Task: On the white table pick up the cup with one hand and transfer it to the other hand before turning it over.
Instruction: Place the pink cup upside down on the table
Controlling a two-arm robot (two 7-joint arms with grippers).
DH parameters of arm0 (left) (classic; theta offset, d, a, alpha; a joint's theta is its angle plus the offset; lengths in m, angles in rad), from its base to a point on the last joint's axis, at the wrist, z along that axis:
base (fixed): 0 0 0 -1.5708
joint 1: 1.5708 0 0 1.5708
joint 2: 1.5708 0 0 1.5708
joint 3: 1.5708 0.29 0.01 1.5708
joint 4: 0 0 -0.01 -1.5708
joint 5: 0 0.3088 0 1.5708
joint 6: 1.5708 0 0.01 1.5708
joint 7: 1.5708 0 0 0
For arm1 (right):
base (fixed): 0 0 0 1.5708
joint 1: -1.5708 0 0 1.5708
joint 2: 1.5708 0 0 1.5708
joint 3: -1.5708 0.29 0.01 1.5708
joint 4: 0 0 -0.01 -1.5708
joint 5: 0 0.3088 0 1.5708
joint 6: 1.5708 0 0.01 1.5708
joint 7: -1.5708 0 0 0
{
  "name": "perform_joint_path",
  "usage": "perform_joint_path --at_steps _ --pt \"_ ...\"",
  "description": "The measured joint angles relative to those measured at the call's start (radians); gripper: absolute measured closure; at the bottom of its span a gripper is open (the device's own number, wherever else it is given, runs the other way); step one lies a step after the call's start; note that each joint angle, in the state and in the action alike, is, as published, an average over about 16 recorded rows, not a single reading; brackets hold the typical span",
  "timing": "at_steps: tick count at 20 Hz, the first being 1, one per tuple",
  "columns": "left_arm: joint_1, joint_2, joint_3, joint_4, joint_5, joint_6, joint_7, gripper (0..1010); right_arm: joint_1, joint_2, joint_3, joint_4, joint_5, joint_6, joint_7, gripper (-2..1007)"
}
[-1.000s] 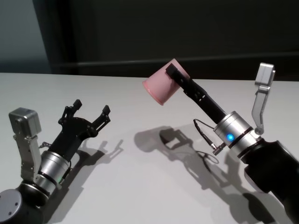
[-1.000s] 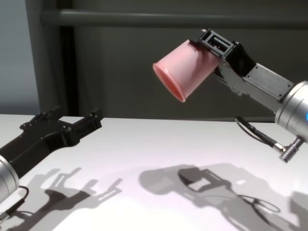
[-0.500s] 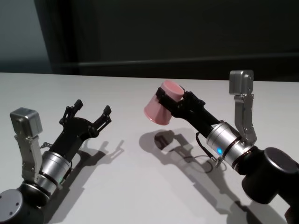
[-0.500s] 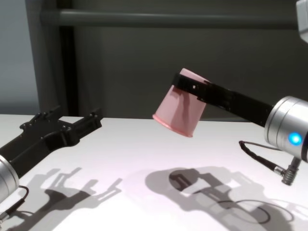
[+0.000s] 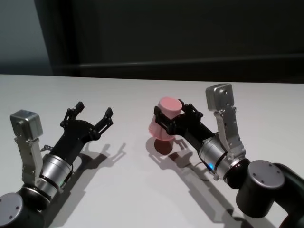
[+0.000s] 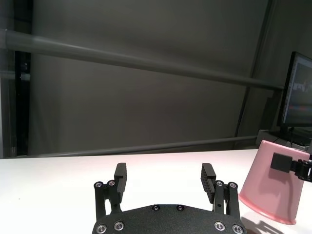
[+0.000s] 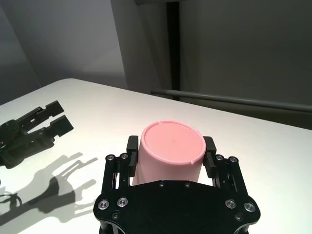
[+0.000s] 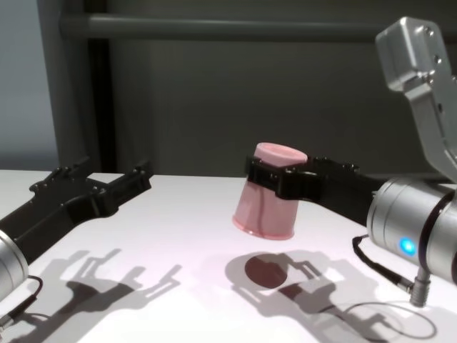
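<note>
Cup is upside down, flat base up and wide rim down, pinched near the base by the right gripper and hanging a bit above the white tabletop; chest view shows the gap and shadow under the rim. The right wrist view hides the rim completely. Left gripper sits well off to the left, jaws spread, empty. Left wrist view cuts off the cup's holder.

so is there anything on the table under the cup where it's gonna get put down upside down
Nothing visible. The right hand holds the cup base-up just above the white table, and only its shadow lies on the bare surface below. The open left hand sits well off to the side.
</note>
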Motion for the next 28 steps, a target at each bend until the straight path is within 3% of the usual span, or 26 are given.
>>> perform_joint_path --at_steps 6,11,19,28 --pt "0.000 0.000 0.000 0.000 0.000 0.000 0.000 7 0.008 -0.018 -0.028 0.021 -0.090 0.024 -0.056 234" --pt "0.000 0.000 0.000 0.000 0.000 0.000 0.000 7 0.011 -0.033 -0.036 0.044 -0.126 0.038 -0.070 234" --pt "0.000 0.000 0.000 0.000 0.000 0.000 0.000 7 0.011 -0.053 -0.029 0.073 -0.135 0.050 -0.051 234" --pt "0.000 0.000 0.000 0.000 0.000 0.000 0.000 7 0.004 -0.075 -0.006 0.096 -0.123 0.064 -0.018 176"
